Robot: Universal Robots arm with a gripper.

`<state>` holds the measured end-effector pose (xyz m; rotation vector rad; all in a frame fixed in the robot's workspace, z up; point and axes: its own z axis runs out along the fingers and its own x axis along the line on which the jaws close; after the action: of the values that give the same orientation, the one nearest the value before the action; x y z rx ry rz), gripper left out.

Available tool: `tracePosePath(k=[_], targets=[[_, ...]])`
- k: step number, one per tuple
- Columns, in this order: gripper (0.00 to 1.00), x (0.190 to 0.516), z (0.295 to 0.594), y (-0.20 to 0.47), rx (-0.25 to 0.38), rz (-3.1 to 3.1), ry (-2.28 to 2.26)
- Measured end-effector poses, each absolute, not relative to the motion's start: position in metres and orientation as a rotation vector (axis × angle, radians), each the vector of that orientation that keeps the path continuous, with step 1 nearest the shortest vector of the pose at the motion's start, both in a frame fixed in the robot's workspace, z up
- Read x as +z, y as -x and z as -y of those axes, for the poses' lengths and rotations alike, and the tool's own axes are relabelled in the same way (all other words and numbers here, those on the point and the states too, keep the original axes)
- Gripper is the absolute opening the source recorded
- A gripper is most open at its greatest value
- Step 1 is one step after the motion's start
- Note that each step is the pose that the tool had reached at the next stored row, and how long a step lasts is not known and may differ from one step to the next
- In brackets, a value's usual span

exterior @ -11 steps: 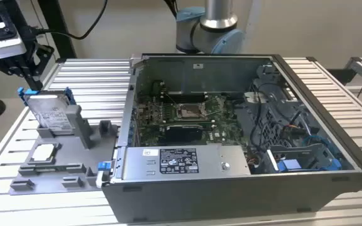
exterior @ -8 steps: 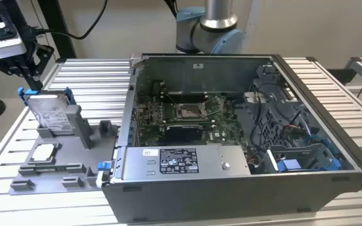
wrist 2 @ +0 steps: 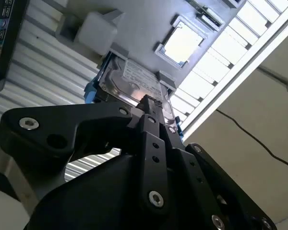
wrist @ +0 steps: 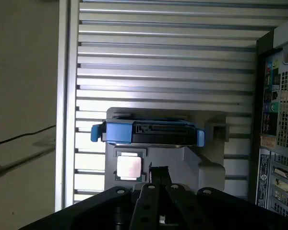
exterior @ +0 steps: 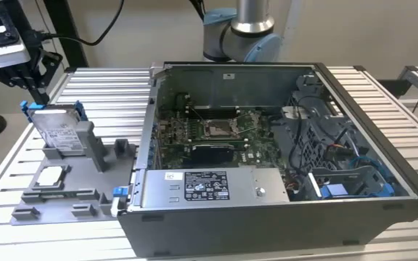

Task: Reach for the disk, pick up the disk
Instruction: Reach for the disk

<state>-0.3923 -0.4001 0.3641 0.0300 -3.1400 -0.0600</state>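
Claw (wrist: pixel 158 169) just above upright disk (wrist: pixel 149 132).

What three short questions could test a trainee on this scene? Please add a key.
1. True or false: the disk lies flat on the table.
2. The gripper is nearest to: A the disk; B the motherboard; C the case fan.
3. Fill in: the disk's side rails are ___ in colour.

Key: 1 false, it stands upright in the grey holder. 2 A. 3 blue.
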Motion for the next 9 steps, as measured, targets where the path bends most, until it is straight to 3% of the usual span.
tracePosePath(k=[9], targets=[[0.00, 0.364, 0.380, 0.392, -0.060, 3.140, -0.030]])
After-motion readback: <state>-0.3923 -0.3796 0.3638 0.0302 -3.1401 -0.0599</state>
